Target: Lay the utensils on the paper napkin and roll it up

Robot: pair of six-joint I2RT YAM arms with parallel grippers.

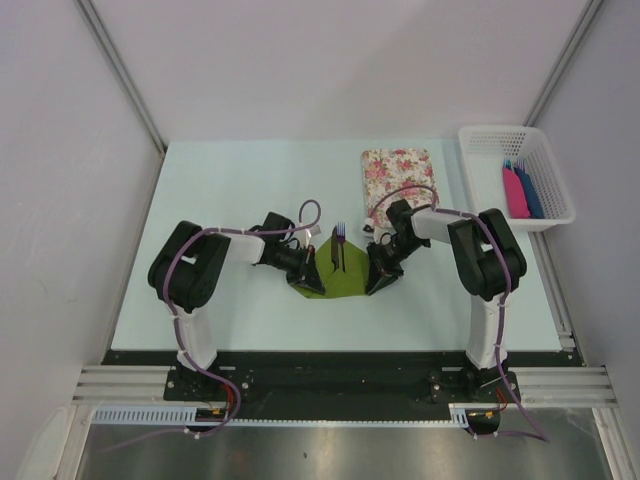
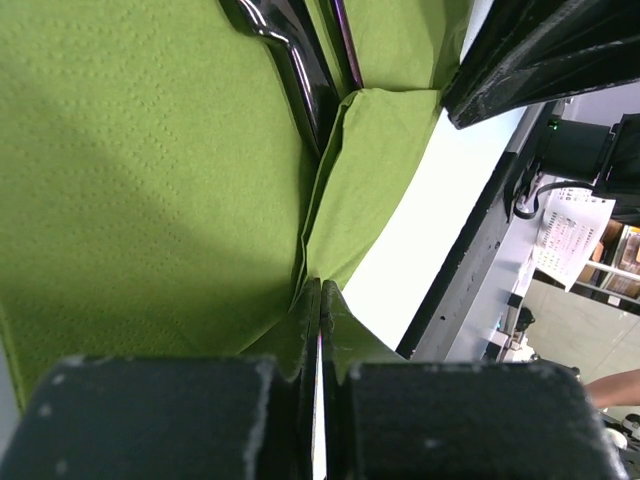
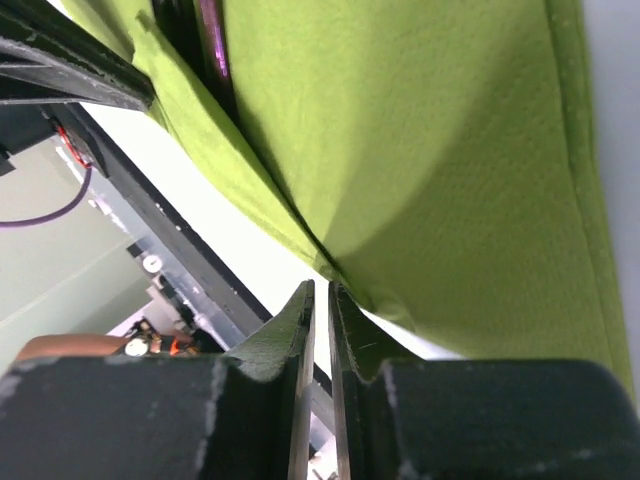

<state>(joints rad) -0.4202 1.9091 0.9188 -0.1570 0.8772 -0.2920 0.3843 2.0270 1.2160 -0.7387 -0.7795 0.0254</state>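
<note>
Currently your left gripper (image 1: 311,273) (image 2: 320,292) is clamped tight on the near-left edge of the thin olive-green square paper napkin (image 1: 346,281) (image 2: 150,180) (image 3: 430,150). In the left wrist view the paper is pinched between the fingers and creases fan out from that spot.

Your right gripper (image 1: 379,278) (image 3: 318,290) sits at the napkin's opposite, right-hand edge. Its jaws are nearly together with only a thin slit between them. The paper's border runs right up to the fingertips, but you cannot tell from these views whether it is caught.

The napkin lies on the pale blue-green tabletop (image 1: 230,190) between your two arms, turned so one folded edge faces the bases. The slim dark purple-maroon utensils (image 1: 339,248) (image 2: 300,70) (image 3: 205,40) lie on it along its middle. The fork's tines point away from you and reach past the napkin's far edge. A fold of green paper is raised beside the utensil handles in the left wrist view.

Behind the right gripper, well apart from the napkin, you have the pink-and-white floral rectangular mat (image 1: 398,170). Further right stands the white plastic mesh basket (image 1: 470,160), holding a flat pink piece (image 1: 514,190) and a flat blue piece (image 1: 530,192).
</note>
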